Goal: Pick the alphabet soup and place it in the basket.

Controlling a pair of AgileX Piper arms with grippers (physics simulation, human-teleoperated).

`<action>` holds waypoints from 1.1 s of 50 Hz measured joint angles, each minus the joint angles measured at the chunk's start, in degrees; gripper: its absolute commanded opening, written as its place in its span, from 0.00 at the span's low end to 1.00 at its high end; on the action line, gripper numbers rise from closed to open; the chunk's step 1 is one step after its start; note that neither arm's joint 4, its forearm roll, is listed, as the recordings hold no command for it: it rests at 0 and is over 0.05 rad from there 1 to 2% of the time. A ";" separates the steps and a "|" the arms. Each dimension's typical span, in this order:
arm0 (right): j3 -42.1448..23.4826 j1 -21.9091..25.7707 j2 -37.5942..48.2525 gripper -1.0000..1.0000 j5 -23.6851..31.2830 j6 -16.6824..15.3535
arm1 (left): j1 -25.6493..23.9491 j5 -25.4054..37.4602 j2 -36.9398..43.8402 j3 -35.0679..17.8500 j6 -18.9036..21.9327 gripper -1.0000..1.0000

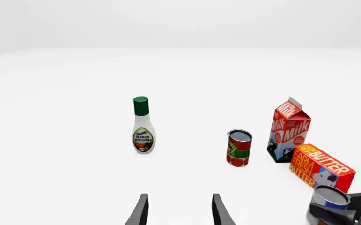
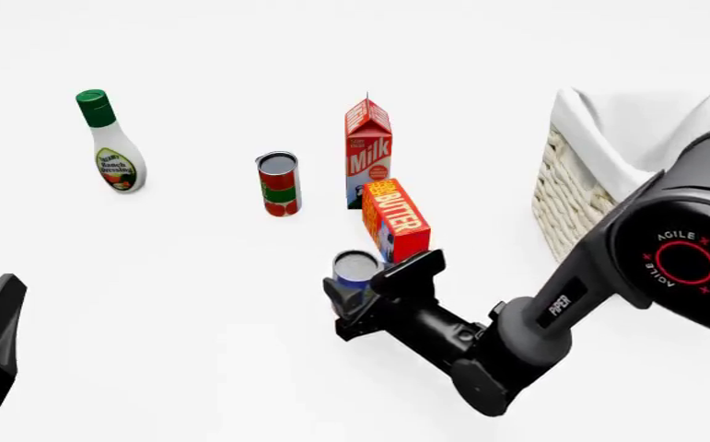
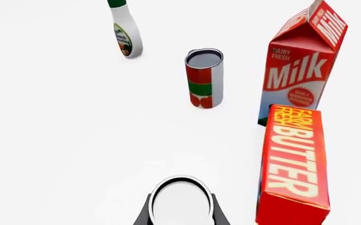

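The alphabet soup [image 2: 357,268], a small can with a blue label and a silvery flat top, stands just in front of the butter box near the table's middle. My right gripper [image 2: 358,287] is shut on it, one finger on each side. In the right wrist view the can's top [image 3: 181,202] fills the gap between the fingers [image 3: 144,215]. The can [image 1: 329,197] also shows in the left wrist view. The basket [image 2: 566,198], woven and cloth-lined, stands at the far right. My left gripper [image 1: 179,212] is open and empty at the near left.
A red butter box [image 2: 397,219] lies right beside the held can, with a milk carton [image 2: 368,152] behind it. A red-and-green can [image 2: 278,184] stands left of the carton. A ranch dressing bottle [image 2: 111,145] stands at the far left.
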 measured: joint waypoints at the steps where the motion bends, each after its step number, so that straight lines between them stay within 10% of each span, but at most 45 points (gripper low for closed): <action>1: 0.23 0.06 -0.31 0.00 -0.03 -0.02 | 0.00 0.00 0.00 0.00 0.00 1.00; 31: 12.09 0.38 -25.25 0.00 1.78 -3.02 | 0.00 0.00 0.00 0.00 0.00 1.00; 55: 16.02 -4.57 -55.69 0.00 14.58 -9.05 | 0.00 0.00 0.00 0.00 0.00 1.00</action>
